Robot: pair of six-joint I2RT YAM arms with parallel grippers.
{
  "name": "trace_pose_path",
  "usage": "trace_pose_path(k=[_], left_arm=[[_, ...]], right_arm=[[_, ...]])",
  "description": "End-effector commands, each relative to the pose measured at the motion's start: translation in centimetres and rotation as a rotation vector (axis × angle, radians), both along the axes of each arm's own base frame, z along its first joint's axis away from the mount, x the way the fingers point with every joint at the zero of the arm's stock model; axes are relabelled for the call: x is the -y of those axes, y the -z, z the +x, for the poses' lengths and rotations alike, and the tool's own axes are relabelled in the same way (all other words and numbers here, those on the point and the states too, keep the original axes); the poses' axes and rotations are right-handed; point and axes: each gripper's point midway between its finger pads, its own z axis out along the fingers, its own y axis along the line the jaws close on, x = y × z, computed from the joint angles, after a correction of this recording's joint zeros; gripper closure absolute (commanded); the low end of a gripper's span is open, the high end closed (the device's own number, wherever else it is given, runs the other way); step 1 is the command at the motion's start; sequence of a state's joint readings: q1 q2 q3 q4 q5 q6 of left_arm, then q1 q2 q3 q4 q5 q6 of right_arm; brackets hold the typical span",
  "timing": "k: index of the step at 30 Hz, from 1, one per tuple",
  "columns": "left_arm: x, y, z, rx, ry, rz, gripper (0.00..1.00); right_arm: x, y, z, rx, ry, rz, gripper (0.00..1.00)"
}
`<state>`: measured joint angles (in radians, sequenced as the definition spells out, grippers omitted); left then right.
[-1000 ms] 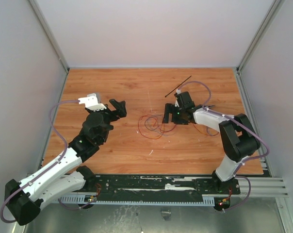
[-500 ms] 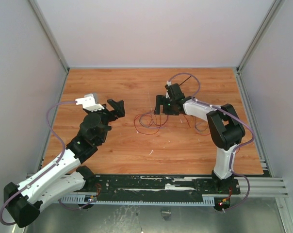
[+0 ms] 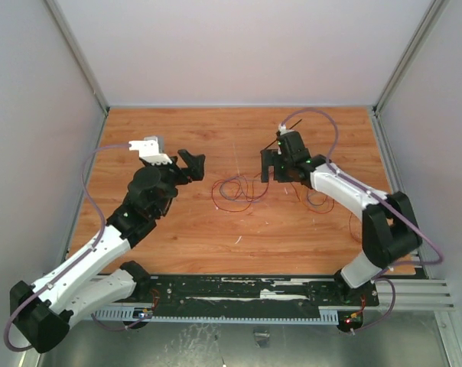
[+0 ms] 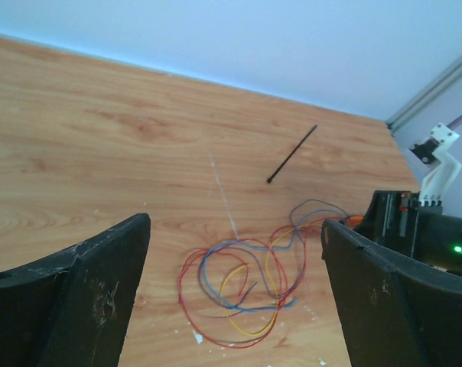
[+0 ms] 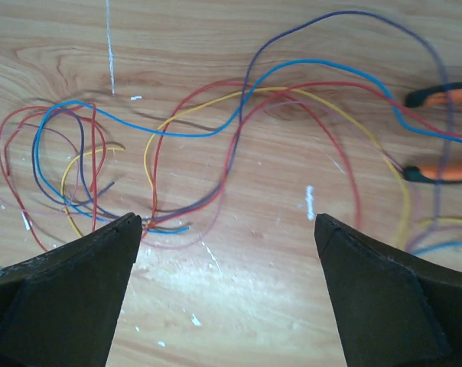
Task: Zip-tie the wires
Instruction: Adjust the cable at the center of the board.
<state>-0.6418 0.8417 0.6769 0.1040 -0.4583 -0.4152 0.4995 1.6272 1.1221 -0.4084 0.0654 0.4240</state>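
The wires (image 3: 237, 192) lie in a loose tangle of red, blue, yellow and dark loops on the wooden table, between the two grippers. They show in the left wrist view (image 4: 246, 284) and the right wrist view (image 5: 181, 134). The zip tie (image 4: 292, 154), a straight black strip, lies flat farther back; in the top view (image 3: 294, 124) the right arm partly covers it. My left gripper (image 3: 191, 164) is open and empty, left of the tangle (image 4: 235, 229). My right gripper (image 3: 271, 167) is open and empty, low over the tangle's right end (image 5: 225, 222).
Orange-handled pliers (image 5: 444, 171) lie on the table right of the wires, with strands crossing them. White walls and metal rails (image 3: 392, 176) border the table on three sides. Small white flecks dot the wood.
My right gripper swung back and left, then shifted right again behind the wires' right end. My left gripper moved slightly right and farther back. The wires shifted a little left.
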Motion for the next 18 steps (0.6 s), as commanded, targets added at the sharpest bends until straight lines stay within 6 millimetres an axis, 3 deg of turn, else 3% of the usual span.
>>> trace_pose_path(k=[1, 5, 8, 13, 18], left_arm=[[2.6, -2.0, 1.0, -0.001, 0.156, -0.009, 0.02], [4.3, -0.9, 3.2, -0.07, 0.215, 0.045, 0.02], [5.8, -0.5, 5.0, -0.103, 0.259, 0.083, 0.02], [9.4, 3.1, 8.9, -0.249, 0.37, 0.185, 0.02], [12.2, 7.1, 12.4, -0.362, 0.469, 0.238, 0.02]], right_arm=[[3.8, -3.0, -0.6, 0.096, 0.084, -0.109, 0.03], [7.6, -5.7, -0.9, 0.18, 0.187, -0.14, 0.02], [10.5, -6.4, -1.5, 0.212, 0.241, -0.143, 0.02], [14.0, -7.3, -2.7, 0.263, 0.311, -0.119, 0.05], [15.5, -7.8, -4.0, 0.31, 0.364, -0.092, 0.1]])
